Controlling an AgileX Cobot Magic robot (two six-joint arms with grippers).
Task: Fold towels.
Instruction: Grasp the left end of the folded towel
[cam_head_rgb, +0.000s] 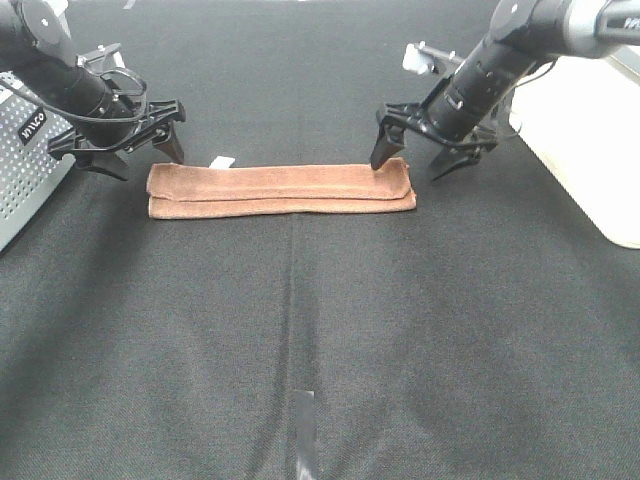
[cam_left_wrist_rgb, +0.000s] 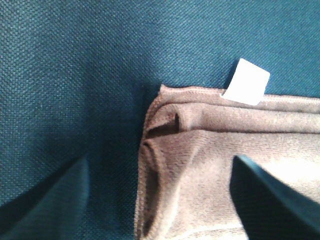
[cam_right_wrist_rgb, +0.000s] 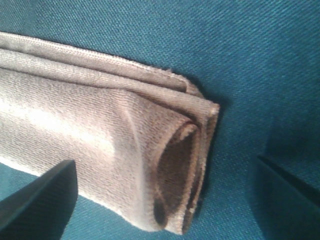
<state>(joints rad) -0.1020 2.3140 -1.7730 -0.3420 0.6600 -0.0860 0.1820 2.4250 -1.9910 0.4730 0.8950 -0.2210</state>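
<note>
A brown towel (cam_head_rgb: 280, 190) lies folded into a long narrow strip across the black table. A white tag (cam_head_rgb: 222, 161) sticks out at its far left edge. My left gripper (cam_head_rgb: 140, 158) is open and hovers just above the towel's left end, one finger on each side of the end. The left wrist view shows that end (cam_left_wrist_rgb: 200, 165) between my fingers, with the tag (cam_left_wrist_rgb: 247, 82) beyond the right one. My right gripper (cam_head_rgb: 412, 160) is open above the towel's right end. The right wrist view shows the layered right end (cam_right_wrist_rgb: 170, 170) between my fingers (cam_right_wrist_rgb: 40, 200).
A grey perforated metal box (cam_head_rgb: 25, 170) stands at the left edge. A cream-white container (cam_head_rgb: 590, 140) stands at the right edge. A strip of tape (cam_head_rgb: 304, 430) marks the cloth near the front middle.
</note>
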